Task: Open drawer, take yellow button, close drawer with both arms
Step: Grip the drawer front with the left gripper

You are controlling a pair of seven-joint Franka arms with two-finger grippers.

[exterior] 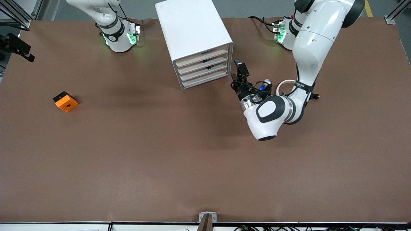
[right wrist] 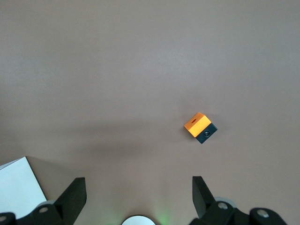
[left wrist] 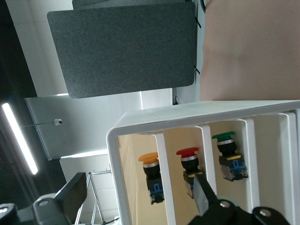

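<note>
Left tool [exterior: 237, 69]: fingers [left wrist: 202, 194] spread apart, nothing between them; held level just in front of the drawer cabinet [exterior: 196, 38], at the drawer fronts. The left arm [exterior: 308, 54] reaches from its base and bends back toward the cabinet.

Right tool [right wrist: 136, 197]: fingers [right wrist: 72, 197] spread apart, empty, high over the worktop [exterior: 160, 154] at the right arm's end (seen at the left edge of the front view; the right arm's base [exterior: 118, 37], lit green, shows there too). The arm waits.

Drawer cabinet: white, four drawers with open fronts, all pushed in, standing between the two bases. The left wrist view looks into its compartments.

Button [left wrist: 151, 176]: yellow-orange cap, black body, blue base, in the cabinet compartment nearest the cabinet's outer wall. Beside it, one compartment each: red-capped button [left wrist: 188, 168], green-capped button [left wrist: 227, 154].

Orange block [exterior: 65, 101]: round hole in top, black side part, on the worktop toward the right arm's end, well apart from the cabinet.

Writing: none readable
</note>
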